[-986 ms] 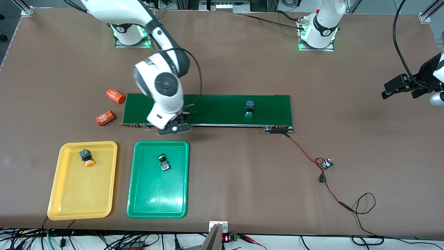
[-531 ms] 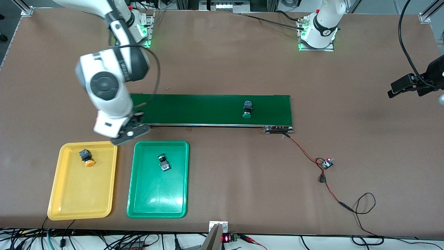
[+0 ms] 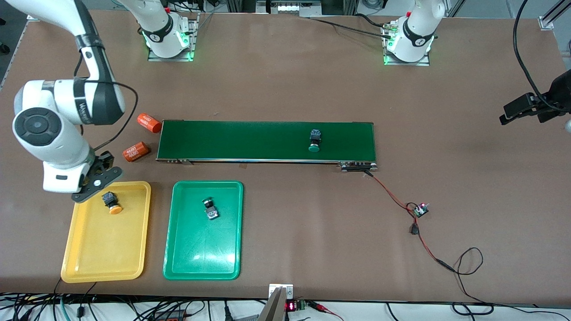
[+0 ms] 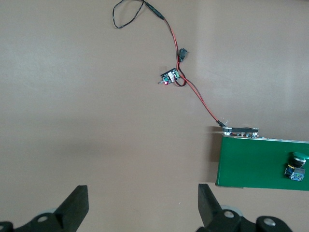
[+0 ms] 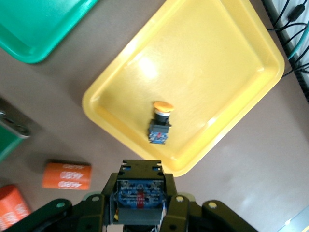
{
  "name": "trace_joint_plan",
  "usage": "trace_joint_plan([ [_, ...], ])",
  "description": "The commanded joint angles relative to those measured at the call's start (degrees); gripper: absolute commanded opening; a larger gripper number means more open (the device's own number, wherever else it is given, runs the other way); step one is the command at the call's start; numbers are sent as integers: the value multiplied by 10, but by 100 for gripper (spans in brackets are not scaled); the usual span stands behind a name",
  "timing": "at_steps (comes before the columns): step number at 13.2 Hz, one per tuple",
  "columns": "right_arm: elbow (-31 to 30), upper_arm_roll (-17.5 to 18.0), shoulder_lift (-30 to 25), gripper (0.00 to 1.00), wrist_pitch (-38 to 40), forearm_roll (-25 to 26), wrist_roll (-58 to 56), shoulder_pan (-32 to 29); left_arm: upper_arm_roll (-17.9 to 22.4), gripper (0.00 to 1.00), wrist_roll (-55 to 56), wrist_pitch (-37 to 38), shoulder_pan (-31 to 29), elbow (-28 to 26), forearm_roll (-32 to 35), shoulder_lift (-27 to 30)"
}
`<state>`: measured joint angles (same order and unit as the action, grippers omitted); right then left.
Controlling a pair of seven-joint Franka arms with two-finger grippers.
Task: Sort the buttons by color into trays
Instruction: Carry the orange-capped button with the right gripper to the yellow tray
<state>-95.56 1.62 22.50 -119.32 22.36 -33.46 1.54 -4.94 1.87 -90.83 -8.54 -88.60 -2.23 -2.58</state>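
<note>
My right gripper (image 3: 96, 178) hangs over a corner of the yellow tray, shut on a button (image 5: 140, 191). Only that button's black-and-blue body shows between the fingers; its cap is hidden. A yellow-capped button (image 3: 111, 203) lies in the yellow tray (image 5: 217, 63), just beside the gripper. The green tray (image 3: 200, 254) holds a green button (image 3: 209, 208). Another green button (image 3: 315, 140) rides on the dark-green belt (image 3: 250, 140). My left gripper (image 3: 519, 109) waits open over bare table past the belt's left-arm end, with nothing between its fingers (image 4: 77, 208).
Two orange cylinders marked 4680 (image 3: 149, 123) (image 3: 135, 151) lie by the belt's right-arm end, near the yellow tray. A red-black cable with a small circuit board (image 3: 420, 209) runs from the belt's other end toward the front edge.
My right arm has swung from the belt to over the yellow tray's corner with the button in its grip. The green button on the belt has crept toward the right arm's end.
</note>
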Motion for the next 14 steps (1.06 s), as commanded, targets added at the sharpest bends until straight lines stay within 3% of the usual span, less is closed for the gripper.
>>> trace_joint_plan([
  [1,8,13,39,13,-68,25,-39,-35,-2,100,-3,-1,-3,-3,1,7],
  [6,8,29,128,13,-286,37,-122,-123,-3,100,-4,3,0,-3,-2,11],
  [10,8,28,179,13,-397,39,-144,-143,-2,100,-4,3,-3,-4,0,10],
  [12,8,29,190,34,-412,36,-144,-143,-3,100,-4,2,-1,-3,2,10],
  [13,8,28,192,35,-413,35,-143,-143,-3,100,-5,2,-2,-3,2,10],
  [14,8,29,195,47,-414,33,-141,-142,-3,100,-5,2,-2,-4,2,10],
])
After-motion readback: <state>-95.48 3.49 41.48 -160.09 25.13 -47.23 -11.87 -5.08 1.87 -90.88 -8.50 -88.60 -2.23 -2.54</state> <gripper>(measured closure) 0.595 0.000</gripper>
